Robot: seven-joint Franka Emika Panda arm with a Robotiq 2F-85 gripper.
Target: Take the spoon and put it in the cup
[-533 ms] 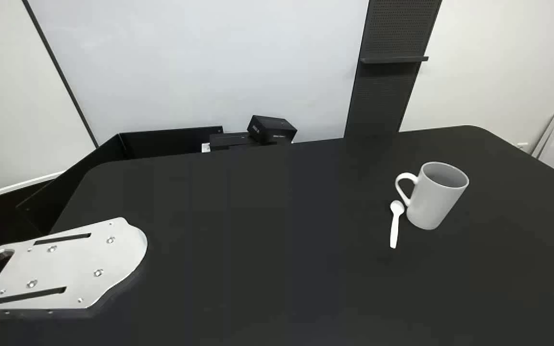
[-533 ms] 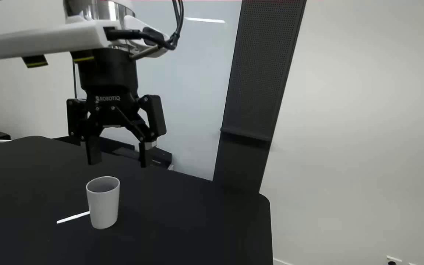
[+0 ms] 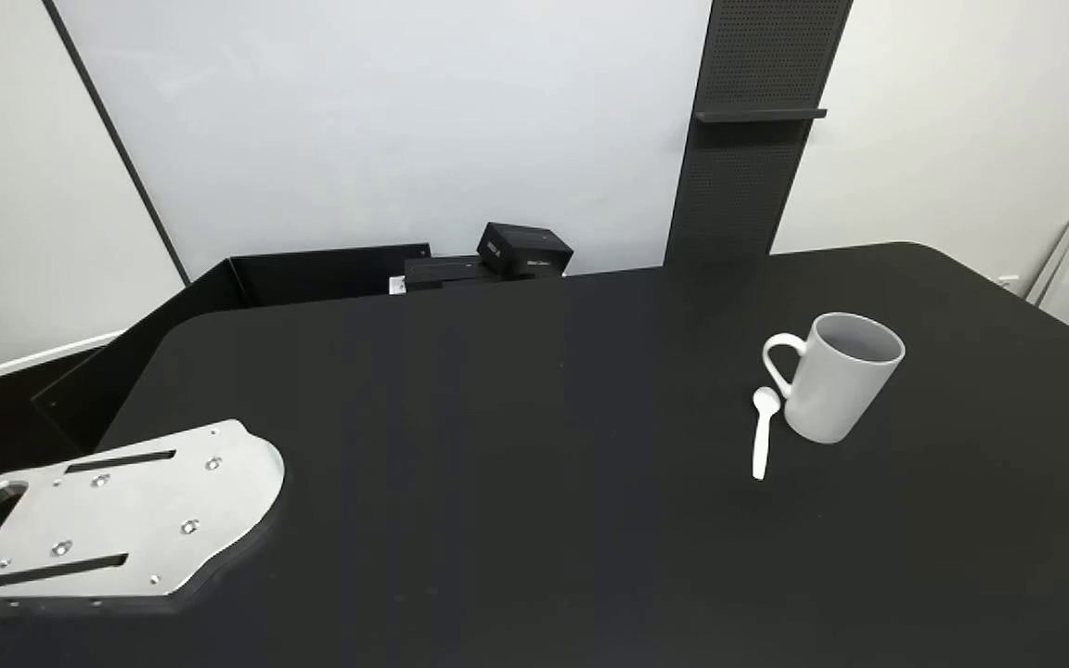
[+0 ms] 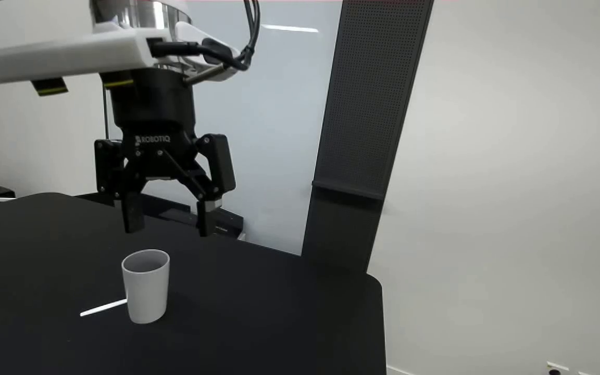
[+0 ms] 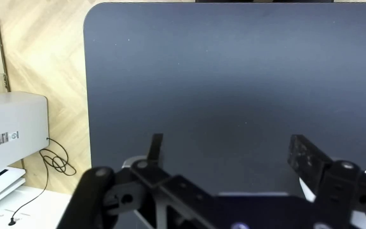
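Note:
The white spoon (image 3: 762, 441) lies flat on the black table, its bowl close to the handle side of the cup. In an exterior view only its handle (image 4: 103, 308) shows, with the bowl hidden behind the cup. The white cup (image 3: 836, 394) stands upright, and I see nothing in its visible opening; it also shows in an exterior view (image 4: 147, 297), where its loop handle is hidden. My gripper (image 4: 170, 230) is open and empty, raised above the table. In the wrist view the open fingers (image 5: 227, 140) have bare table between them. White pieces show behind one finger there; I cannot tell which things they are.
A flat silver metal plate (image 3: 154, 510) lies at the table's edge. Black boxes (image 3: 525, 250) stand beyond the back edge. A dark perforated panel (image 4: 367, 104) rises behind the table. In the wrist view the table's rounded corner (image 5: 98, 14) borders wooden floor and a white appliance (image 5: 14, 124).

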